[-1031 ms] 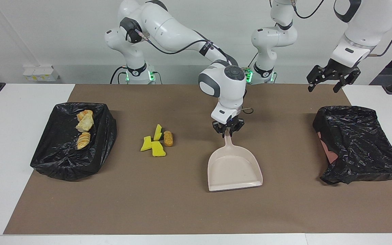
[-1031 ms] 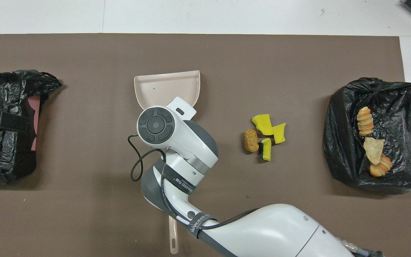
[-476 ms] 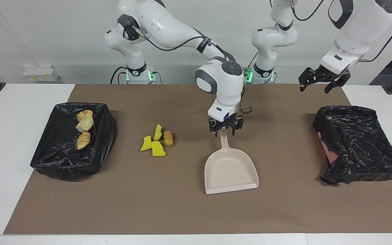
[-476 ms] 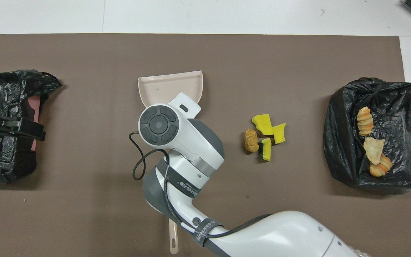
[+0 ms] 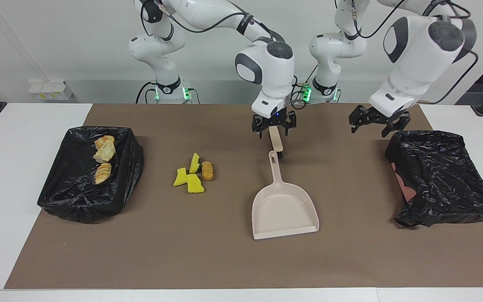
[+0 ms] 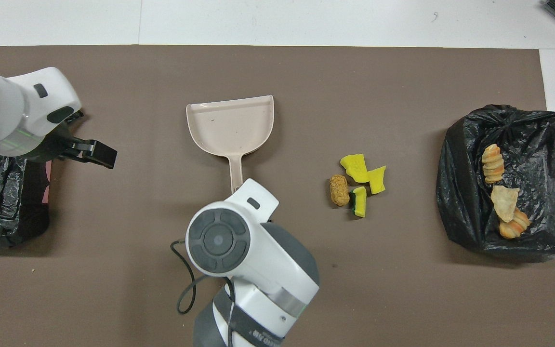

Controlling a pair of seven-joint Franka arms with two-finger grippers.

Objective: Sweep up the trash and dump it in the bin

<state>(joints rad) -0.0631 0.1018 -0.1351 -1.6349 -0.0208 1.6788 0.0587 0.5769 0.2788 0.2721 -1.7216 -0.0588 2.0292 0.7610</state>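
Both my jaws are released; the dustpan (image 5: 285, 209) lies alone on the bench.
Facing: my right jaws hang over a beige stick (image 5: 276, 141) by the dustpan's handle, and my left jaws are beside a black bag (image 5: 442, 176). Overhead: three wedges (image 6: 364, 180) and a roll (image 6: 338, 190) lie beside the dustpan; three chunks (image 6: 499, 197) are in the bin (image 6: 537, 144).

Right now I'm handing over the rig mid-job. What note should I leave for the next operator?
Right gripper: open, up over the brown mat by the handle tip of the beige plastic dustpan, which lies free.
Left gripper: open, empty, beside the black-bagged bin at its end.
Done: three pale tan crusty chunks lie in the other black-bagged bin.
Left: three yellow sponge wedges and a brown roll on the mat, to sweep and dump.
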